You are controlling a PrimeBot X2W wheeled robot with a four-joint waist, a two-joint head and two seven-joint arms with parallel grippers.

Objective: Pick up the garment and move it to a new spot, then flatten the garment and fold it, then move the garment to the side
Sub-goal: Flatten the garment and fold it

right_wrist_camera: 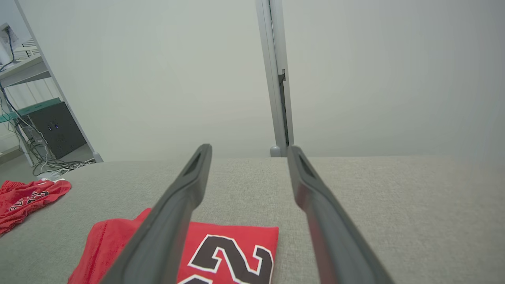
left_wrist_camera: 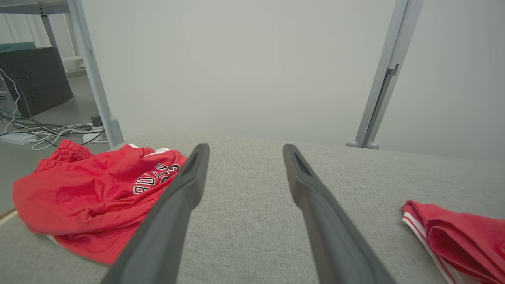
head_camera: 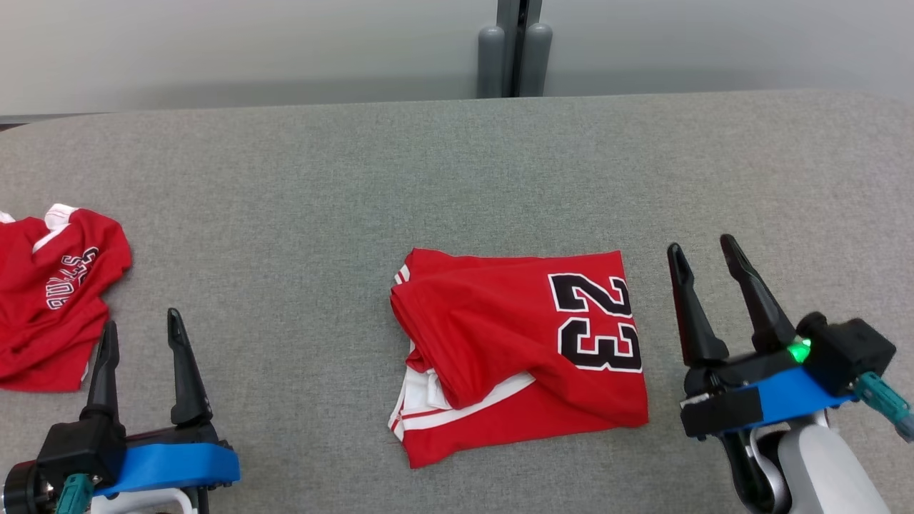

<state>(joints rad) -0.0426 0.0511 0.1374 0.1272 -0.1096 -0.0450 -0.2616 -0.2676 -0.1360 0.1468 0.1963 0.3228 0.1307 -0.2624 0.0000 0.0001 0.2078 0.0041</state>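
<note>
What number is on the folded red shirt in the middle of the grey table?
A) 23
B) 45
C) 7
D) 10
A: the folded red jersey lying in the middle of the grey table shows a big black 23 with white edging near its right side.

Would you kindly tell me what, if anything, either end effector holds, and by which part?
Nothing is held: left end effector and right end effector are both open, clear of the folded jersey.
</note>
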